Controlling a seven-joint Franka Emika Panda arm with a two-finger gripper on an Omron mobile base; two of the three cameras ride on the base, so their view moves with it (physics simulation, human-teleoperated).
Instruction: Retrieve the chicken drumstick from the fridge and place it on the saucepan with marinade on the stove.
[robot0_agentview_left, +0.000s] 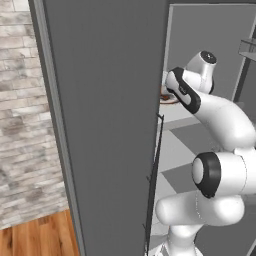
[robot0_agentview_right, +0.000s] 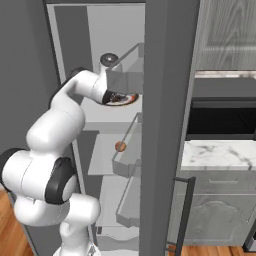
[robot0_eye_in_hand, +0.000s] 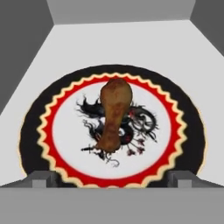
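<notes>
One chicken drumstick (robot0_eye_in_hand: 113, 114) lies on one round plate (robot0_eye_in_hand: 183, 131) in the hand view; the plate has a black rim, a red scalloped ring and a white centre with a dark dragon figure; the drumstick's thick end points toward twelve o'clock and its thin end toward six, close to the plate's middle. The plate rests on a pale shelf (robot0_eye_in_hand: 39, 78) inside the fridge (robot0_agentview_right: 165, 100), with grey walls at nine, twelve and three o'clock.

The gripper (robot0_eye_in_hand: 112, 179) hangs above the plate's near edge at six o'clock; its two finger tips (robot0_eye_in_hand: 41, 178) stand spread wide, one at seven and one at five o'clock, with nothing between them and no contact with the drumstick.

In the right base view the one white arm (robot0_agentview_right: 55, 125) reaches into the open fridge at the plate's shelf; three door bins are in sight on the open door (robot0_agentview_right: 167, 150), and one small orange-brown round item (robot0_agentview_right: 120, 146) sits on the shelf below. In the left base view the other open door (robot0_agentview_left: 107, 125) stands at nine o'clock of the arm.
</notes>
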